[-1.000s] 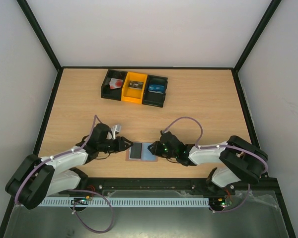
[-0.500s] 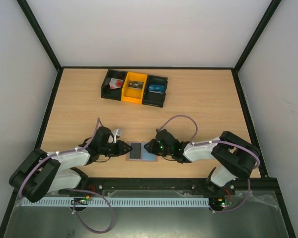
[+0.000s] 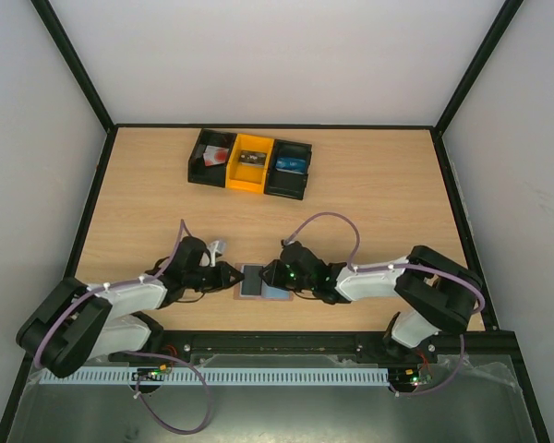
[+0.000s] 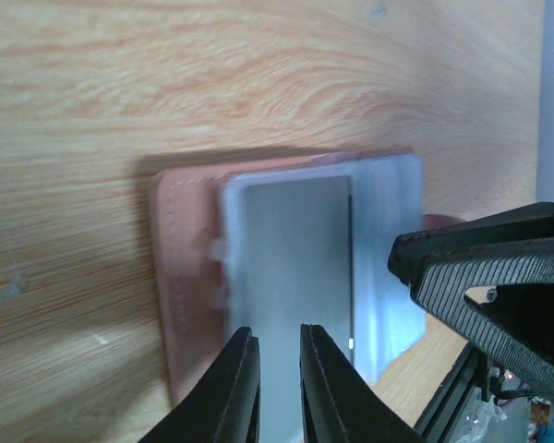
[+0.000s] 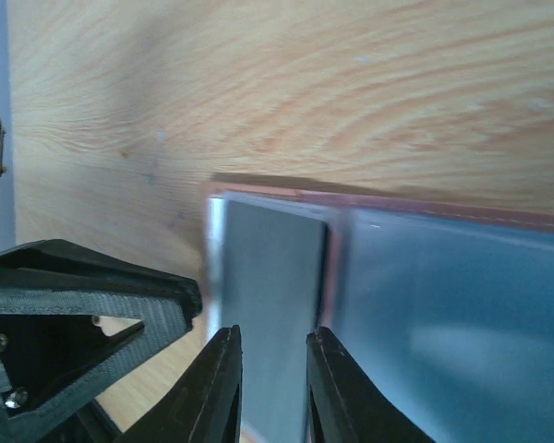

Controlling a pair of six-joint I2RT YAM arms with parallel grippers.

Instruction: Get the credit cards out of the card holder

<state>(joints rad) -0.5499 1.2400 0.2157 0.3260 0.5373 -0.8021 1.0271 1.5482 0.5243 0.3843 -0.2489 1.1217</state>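
The card holder (image 3: 258, 281) lies flat near the table's front edge, its brown rim (image 4: 186, 277) around a dark grey pocket (image 4: 291, 249) and a pale blue pocket (image 5: 443, 305). The credit cards are hidden; nothing shows apart from the pockets. My left gripper (image 3: 233, 275) reaches in from the left, its jaws (image 4: 277, 332) a narrow slit apart over the grey pocket. From the right, my right gripper (image 3: 273, 275) hovers over the same grey pocket (image 5: 272, 268), jaws (image 5: 272, 334) slightly apart, nothing visibly pinched. The two grippers almost face each other.
Three small bins stand in a row at the back: a black one (image 3: 211, 157) with something red, an orange one (image 3: 250, 162), and a black one (image 3: 290, 168) with something blue. The black front rail (image 3: 277, 340) runs just in front of the holder.
My right gripper has slid left across the holder onto its grey pocket. The left gripper has stayed at the holder's left edge and narrowed its jaws.
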